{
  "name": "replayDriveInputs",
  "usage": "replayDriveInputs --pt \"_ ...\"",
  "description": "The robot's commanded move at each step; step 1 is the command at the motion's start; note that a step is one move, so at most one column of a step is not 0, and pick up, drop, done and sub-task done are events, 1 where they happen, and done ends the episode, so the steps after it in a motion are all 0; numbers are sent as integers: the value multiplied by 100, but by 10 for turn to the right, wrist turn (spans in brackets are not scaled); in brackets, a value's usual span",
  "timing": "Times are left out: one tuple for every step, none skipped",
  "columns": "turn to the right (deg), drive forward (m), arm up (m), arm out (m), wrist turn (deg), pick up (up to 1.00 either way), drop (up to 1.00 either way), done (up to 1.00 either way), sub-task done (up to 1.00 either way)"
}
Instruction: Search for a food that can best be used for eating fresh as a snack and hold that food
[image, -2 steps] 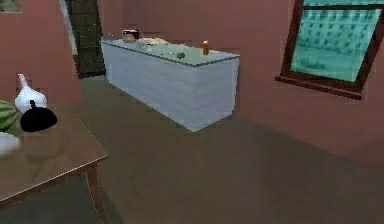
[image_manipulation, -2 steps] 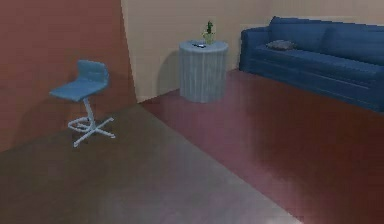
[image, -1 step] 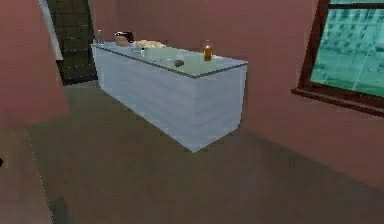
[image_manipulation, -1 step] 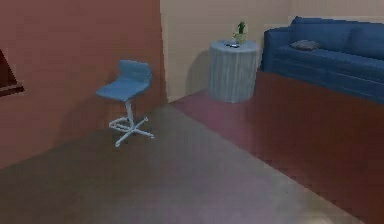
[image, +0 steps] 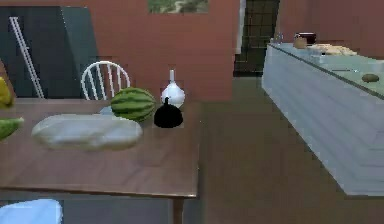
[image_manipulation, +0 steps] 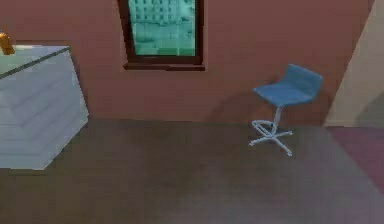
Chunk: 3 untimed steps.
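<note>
A striped green watermelon (image: 132, 103) sits on the wooden table (image: 120, 165) at the forward view's left. Beside it stand a white vase-like vessel (image: 173, 92) and a black rounded thing (image: 168, 115). A pale grey lumpy mass (image: 87, 131) lies on the table in front of the melon. At the table's left edge are a yellow thing (image: 5, 92) and a green thing (image: 8, 127), both cut off by the frame.
A white chair (image: 104, 78) stands behind the table. A long grey counter (image: 320, 105) runs along the forward view's right with small items on top, and its end (image_manipulation: 35, 105) appears at the arm side view's left. A blue swivel stool (image_manipulation: 285, 100) and a window (image_manipulation: 162, 30) are farther out.
</note>
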Motion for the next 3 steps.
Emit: replayDriveInputs --pt "-450 0 0 0 0 0 0 0 0" --pt "-450 0 0 0 0 0 0 0 0" --pt "-150 0 0 0 0 0 0 0 0"
